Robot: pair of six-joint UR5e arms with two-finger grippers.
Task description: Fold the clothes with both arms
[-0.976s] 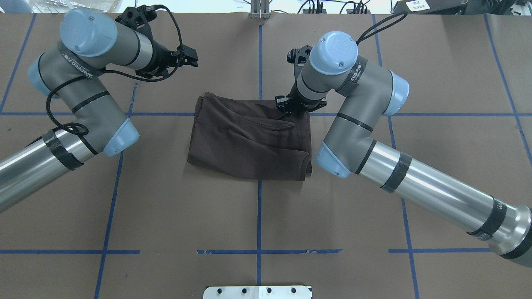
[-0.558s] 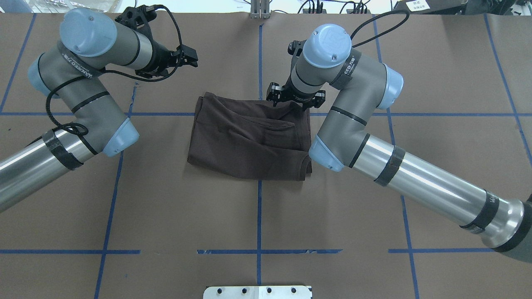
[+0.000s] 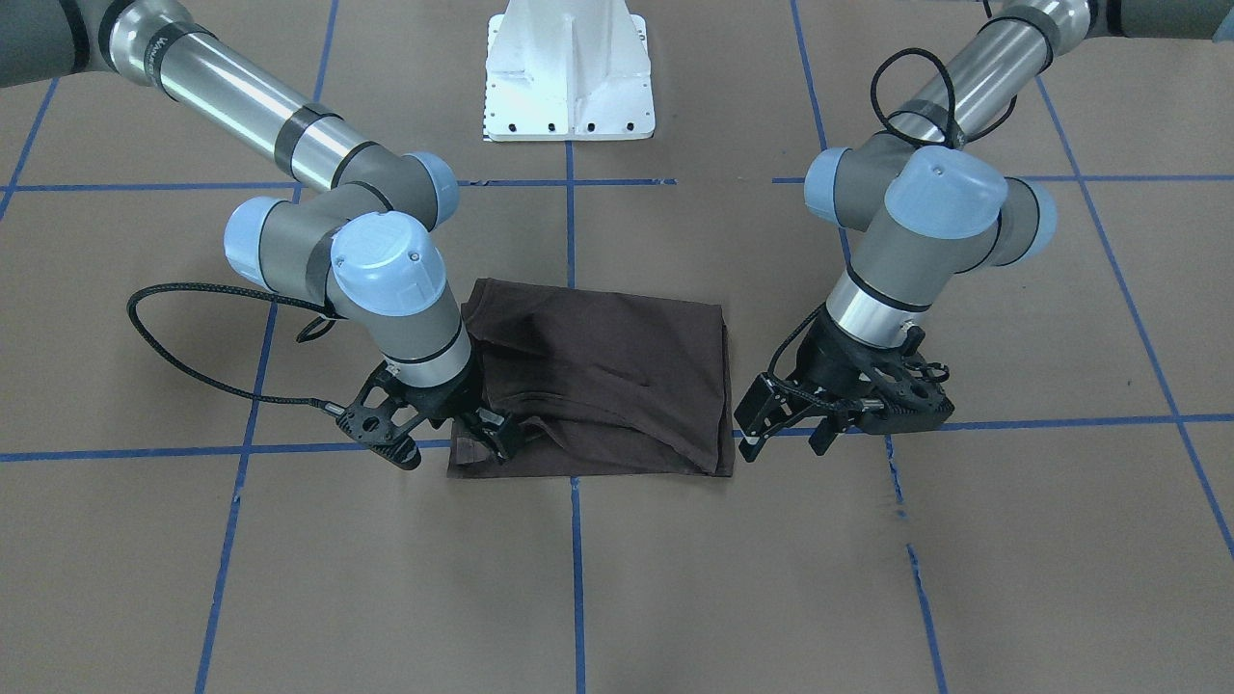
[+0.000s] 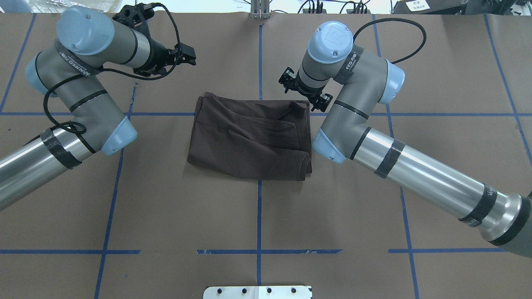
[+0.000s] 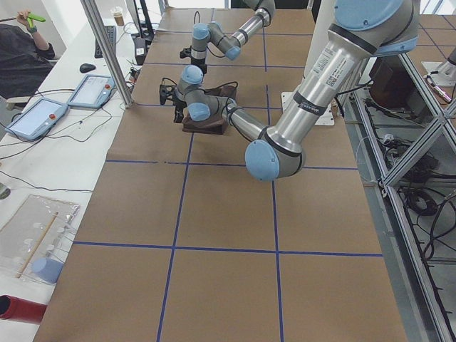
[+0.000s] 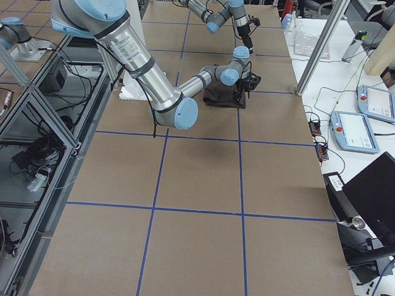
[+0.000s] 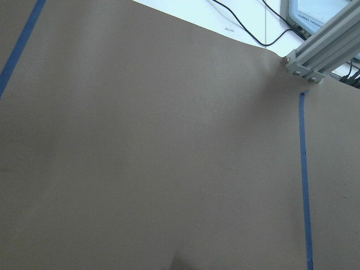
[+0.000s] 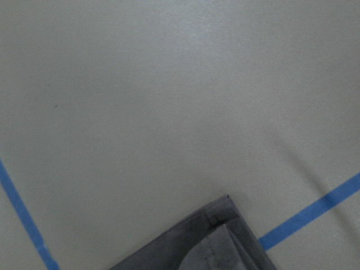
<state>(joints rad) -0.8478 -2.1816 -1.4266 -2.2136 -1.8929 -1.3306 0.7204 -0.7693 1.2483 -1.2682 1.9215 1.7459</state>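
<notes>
Dark brown T-shirt [image 4: 249,141] lies folded to a rough rectangle at mid tabletop [image 4: 166,216]. It straddles the centre blue tape line [image 4: 259,216], far edge about on the cross line [image 4: 166,113]. Creases and a loose flap show on its top layer.

My right tool [image 3: 492,432] sits low at the shirt's far right corner, fingertips at the cloth edge. Its jaws stand wide apart, and they pinch no fabric. The right wrist view shows a hemmed corner lying flat on the brown paper [image 8: 169,84].

My left tool [image 3: 789,432] hangs off the far left corner, clear of the cloth, jaws parted, nothing between them. The left wrist view gives paper, tape, a metal post and cables.
</notes>
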